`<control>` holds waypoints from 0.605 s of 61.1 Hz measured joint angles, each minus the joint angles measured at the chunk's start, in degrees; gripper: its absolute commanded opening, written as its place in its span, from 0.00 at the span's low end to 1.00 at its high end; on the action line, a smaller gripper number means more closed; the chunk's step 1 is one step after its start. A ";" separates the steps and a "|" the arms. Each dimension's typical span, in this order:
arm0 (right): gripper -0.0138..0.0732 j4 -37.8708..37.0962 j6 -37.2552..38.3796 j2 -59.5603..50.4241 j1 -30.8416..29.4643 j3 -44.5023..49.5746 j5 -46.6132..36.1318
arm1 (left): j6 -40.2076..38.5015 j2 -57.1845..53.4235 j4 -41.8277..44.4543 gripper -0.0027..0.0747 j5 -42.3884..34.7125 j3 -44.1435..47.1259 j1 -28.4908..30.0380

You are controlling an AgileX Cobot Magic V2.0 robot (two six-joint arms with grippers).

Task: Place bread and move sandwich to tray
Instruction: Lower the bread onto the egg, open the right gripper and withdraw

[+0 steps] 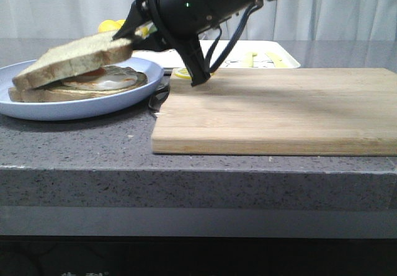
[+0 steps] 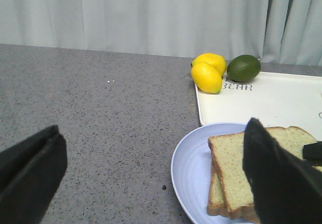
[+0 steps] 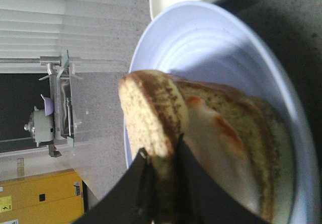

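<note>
My right gripper [image 1: 127,35] is shut on the edge of the bread [image 1: 74,56], a thick brown-crusted slice. The slice is tilted: its held end is raised, its far end is down on the stack. Under it lie a white fried egg [image 1: 108,80] and a lower slice [image 1: 62,93] on the round pale-blue plate [image 1: 74,110]. The right wrist view shows the gripper [image 3: 163,158] pinching the bread [image 3: 146,108] over the egg [image 3: 211,133] and plate [image 3: 211,48]. My left gripper [image 2: 151,183] is open and empty beside the plate [image 2: 191,168]. The white tray [image 1: 273,49] lies behind the board.
A light wooden board [image 1: 279,108] lies right of the plate. A small dark object [image 1: 158,96] sits between them. Two lemons [image 2: 209,73] and a dark green fruit [image 2: 244,68] sit at the tray's [image 2: 261,98] far corner. The counter's front edge is close.
</note>
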 measured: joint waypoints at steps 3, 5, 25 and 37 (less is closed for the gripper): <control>0.43 -0.63 0.00 0.10 0.00 0.00 0.56 | 0.00 0.00 0.00 0.93 0.00 0.00 0.00; 0.45 -0.78 0.00 0.10 0.00 0.00 1.02 | 0.00 0.00 0.00 0.93 0.00 0.00 0.00; 0.48 -3.66 -0.10 0.10 -3.61 -0.03 9.79 | 0.00 0.00 0.00 0.93 0.00 0.00 0.00; 0.47 -10.44 -0.10 -3.14 -7.46 -0.03 12.97 | 0.00 0.00 0.00 0.93 0.00 0.00 0.00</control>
